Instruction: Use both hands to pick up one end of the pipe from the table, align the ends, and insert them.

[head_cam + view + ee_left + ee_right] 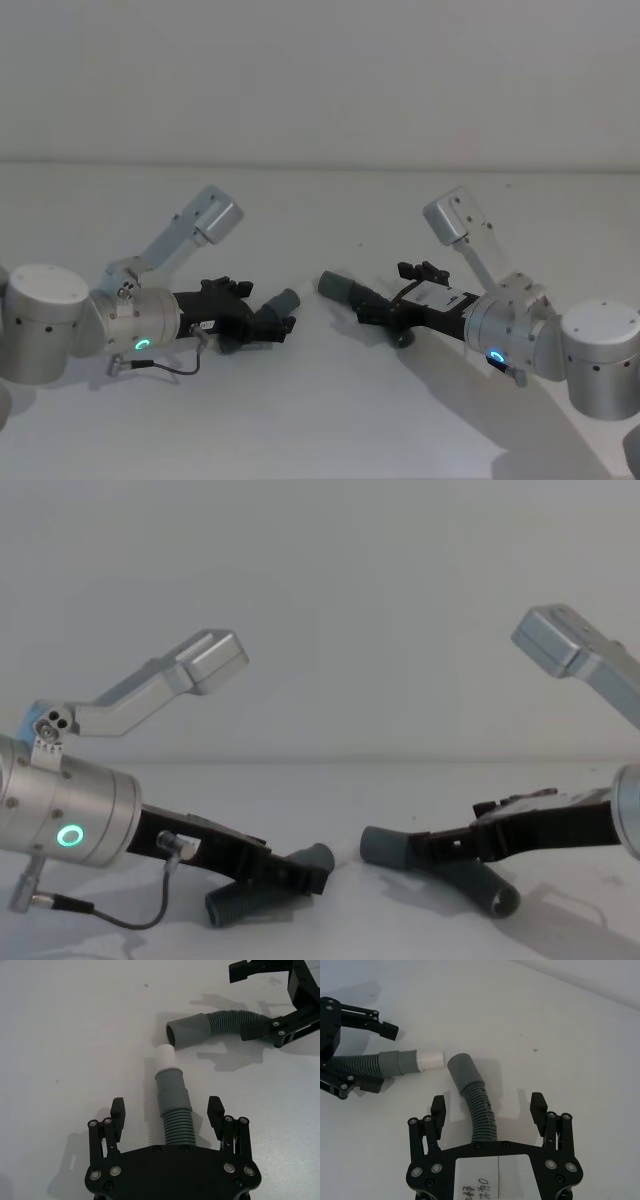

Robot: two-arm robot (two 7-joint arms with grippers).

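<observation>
The pipe lies on the white table [320, 420] in two pieces. The straight ribbed piece [174, 1110] has a grey cuff and a white tip [165, 1056]. My left gripper [166, 1106] stands open, its fingers on either side of this piece and apart from it. The curved piece [481, 1112] ends in a smooth grey cuff [461, 1070]. My right gripper [488, 1105] is open astride its ribbed part. The two ends face each other at an angle across a small gap. In the head view the left gripper [262, 322] and right gripper [365, 305] point inward at each other.
Bare white table surface stretches ahead of both grippers to a pale back wall [320, 80]. A thin black cable [130, 918] hangs from my left wrist. Both forearms lie low over the table at the left and right sides.
</observation>
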